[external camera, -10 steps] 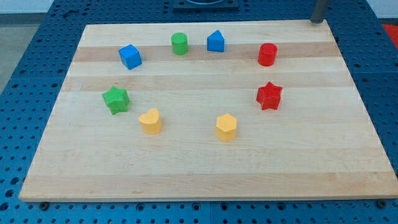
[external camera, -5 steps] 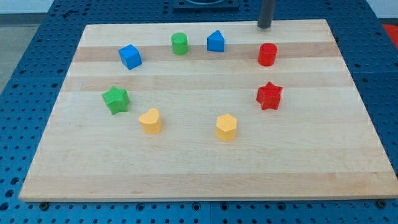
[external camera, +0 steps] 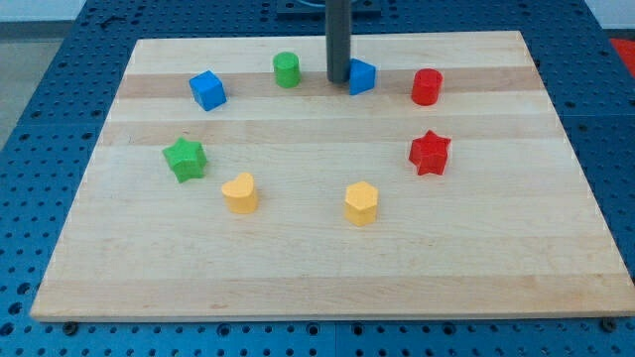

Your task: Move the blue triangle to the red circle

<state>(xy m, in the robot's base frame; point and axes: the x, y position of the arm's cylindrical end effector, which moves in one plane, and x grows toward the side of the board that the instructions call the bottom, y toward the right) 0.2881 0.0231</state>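
Observation:
The blue triangle sits near the view's top, a little right of centre, on the wooden board. My tip touches its left side; the rod hides its left edge. The red circle, a short cylinder, stands to the triangle's right with a gap between them.
A green cylinder stands just left of my tip. A blue cube is further left. A green star, a yellow heart-like block, a yellow hexagon and a red star lie lower on the board.
My tip has moved from the board's top right corner leftward along the top edge, then down to the blue triangle's left side. The triangle has shifted slightly right toward the red circle.

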